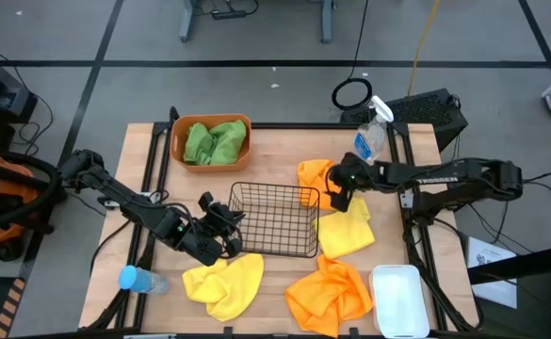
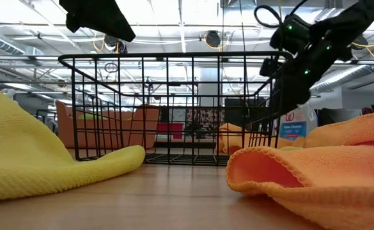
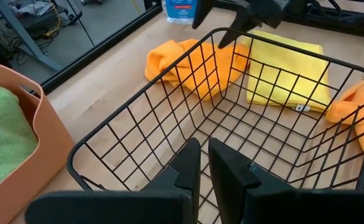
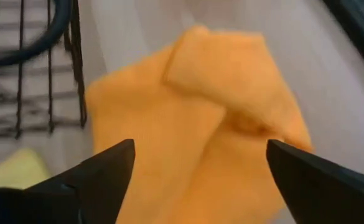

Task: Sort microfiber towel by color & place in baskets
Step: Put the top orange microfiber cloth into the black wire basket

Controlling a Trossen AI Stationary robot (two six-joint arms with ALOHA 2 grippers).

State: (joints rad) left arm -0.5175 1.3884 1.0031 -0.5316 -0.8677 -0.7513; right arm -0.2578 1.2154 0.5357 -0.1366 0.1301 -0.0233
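Though blurred, right hand [image 4: 194,165] wide open, empty, above orange towel [image 4: 200,118] (left hand [image 3: 203,163] nearly closed, empty).

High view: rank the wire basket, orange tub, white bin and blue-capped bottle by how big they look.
1. Wire basket, the largest footprint.
2. Orange tub.
3. White bin, close to the tub in area, so that order is unsure.
4. Blue-capped bottle, clearly the smallest.

Fuzzy orange microfiber cloth [image 4: 206,124] and black wire-mesh metal basket [image 1: 275,219] on a smooth pale wooden worktop [image 1: 275,146], beside a smooth matt orange plastic tub [image 1: 176,151]
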